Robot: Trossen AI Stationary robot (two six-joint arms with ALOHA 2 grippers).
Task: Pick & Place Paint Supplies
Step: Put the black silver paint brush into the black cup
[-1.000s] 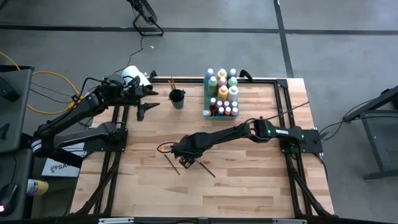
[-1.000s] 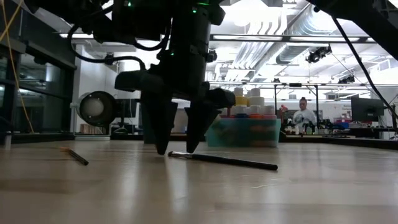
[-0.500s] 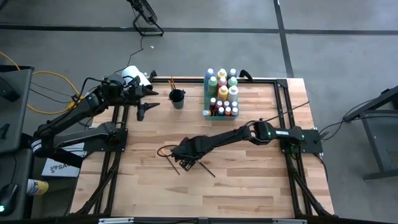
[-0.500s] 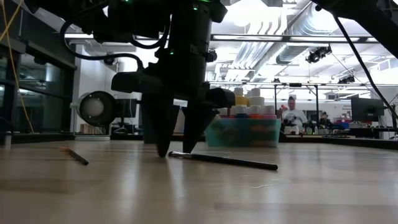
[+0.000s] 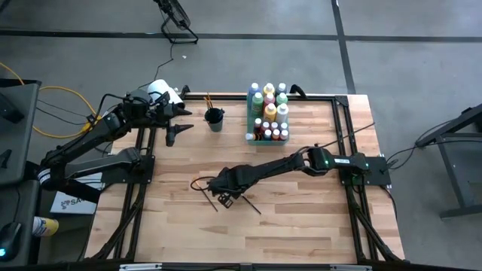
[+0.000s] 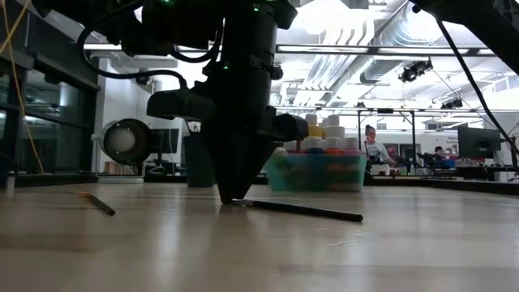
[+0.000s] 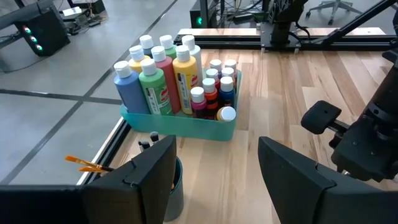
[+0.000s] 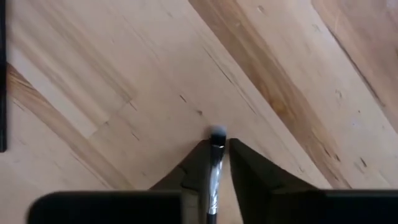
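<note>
A thin dark paintbrush (image 5: 248, 204) lies on the wooden table near its middle. My right gripper (image 5: 226, 197) points straight down over the brush's left end and is shut on it. A second brush (image 5: 208, 197) lies just to its left. Small paint bottles (image 5: 269, 111) with white caps stand in a green tray (image 5: 249, 138) at the far side. My left gripper (image 5: 175, 124) hangs open at the far left, to the left of a dark cup (image 5: 215, 119) holding orange-tipped brushes. My right gripper pinches the paintbrush between its two fingers just behind the pale tip (image 8: 217, 132), on the ferrule end (image 8: 215, 157). The fingers (image 6: 235, 191) come from above, pointing down, across the brush. The brush lies flat on the table, its handle (image 6: 308, 212) reaching away from the fingers.
A large white roll (image 5: 161, 92) sits off the table's far left corner. The second brush (image 6: 101, 204) lies loose on the wood near my right gripper. People sit at desks in the room behind the table (image 6: 375, 146).
My right gripper has sunk a little onto the table and shut: its two fingers, earlier apart on either side of the brush's end, now meet on it. The brush has stayed lying where it was.
</note>
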